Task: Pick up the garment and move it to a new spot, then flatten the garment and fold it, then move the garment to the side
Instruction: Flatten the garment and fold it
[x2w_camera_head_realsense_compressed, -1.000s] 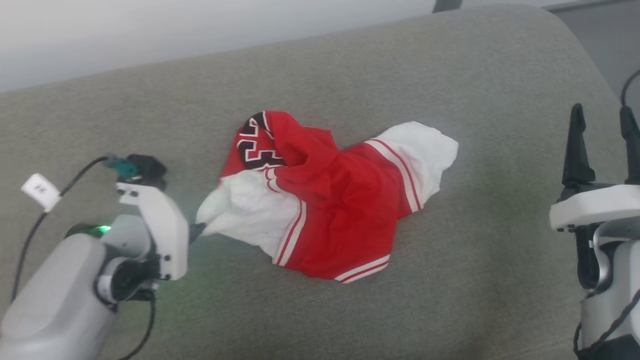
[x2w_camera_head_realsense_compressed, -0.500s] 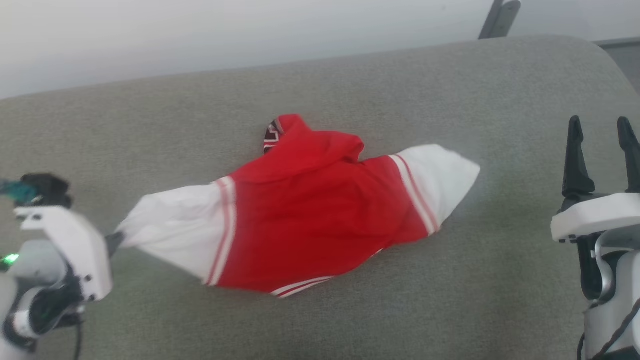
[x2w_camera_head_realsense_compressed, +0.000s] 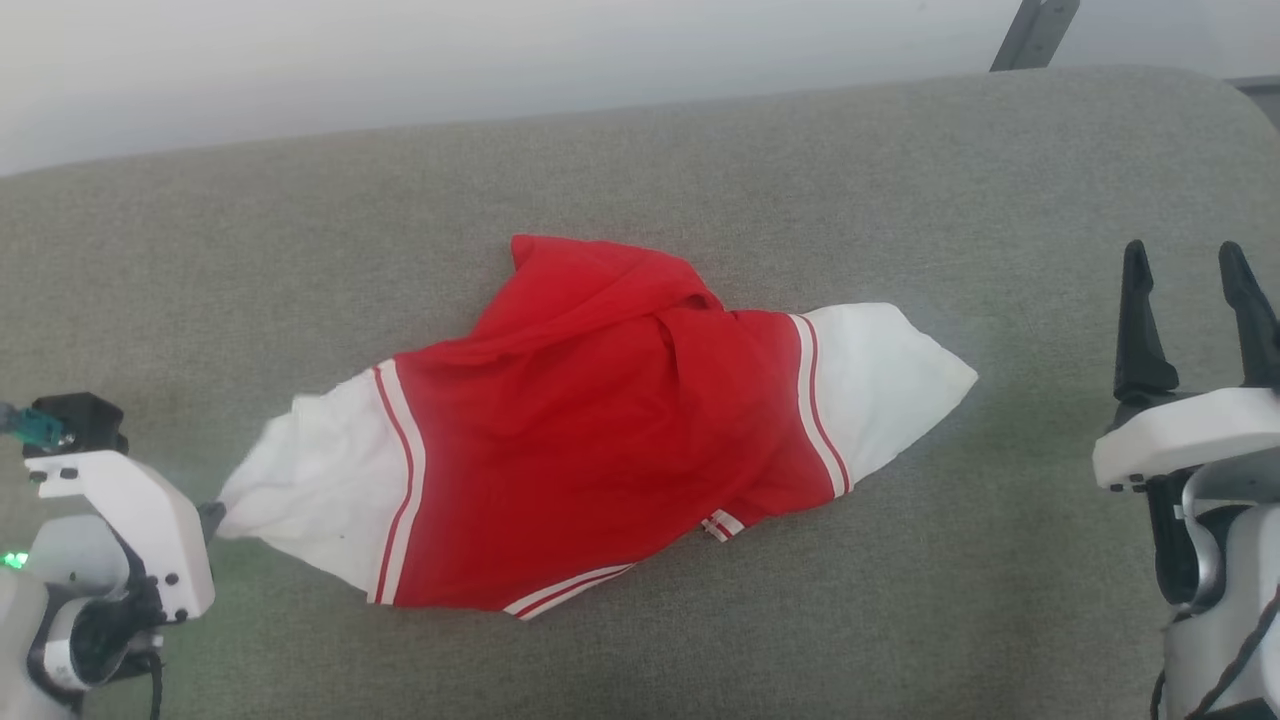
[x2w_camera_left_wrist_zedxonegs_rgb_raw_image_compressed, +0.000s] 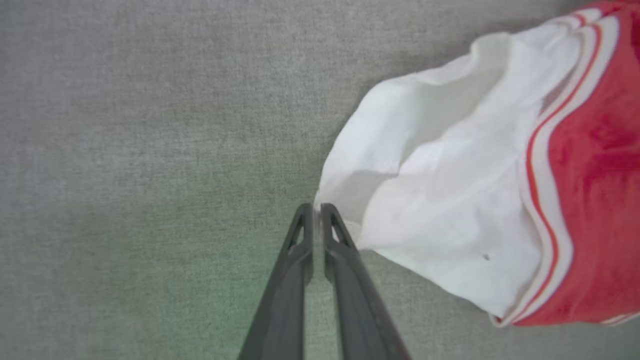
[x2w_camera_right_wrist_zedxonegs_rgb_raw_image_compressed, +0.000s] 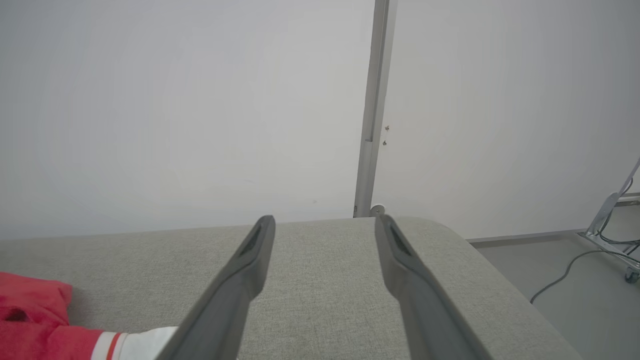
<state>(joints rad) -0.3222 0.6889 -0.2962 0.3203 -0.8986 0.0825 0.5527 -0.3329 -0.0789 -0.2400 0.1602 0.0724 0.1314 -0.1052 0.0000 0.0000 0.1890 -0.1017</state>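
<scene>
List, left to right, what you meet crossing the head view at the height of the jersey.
From the left: left tool, tips at the garment's white corner → garment, running white panel, red middle, white panel → bare grey cushion → right tool.

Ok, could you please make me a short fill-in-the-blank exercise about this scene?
1. The garment lies on a ___ cushion.
2. The left end effector touches the garment at its ___ corner.
3. The right end effector is ___ and holds nothing.
Missing words: grey, white, open.
</scene>
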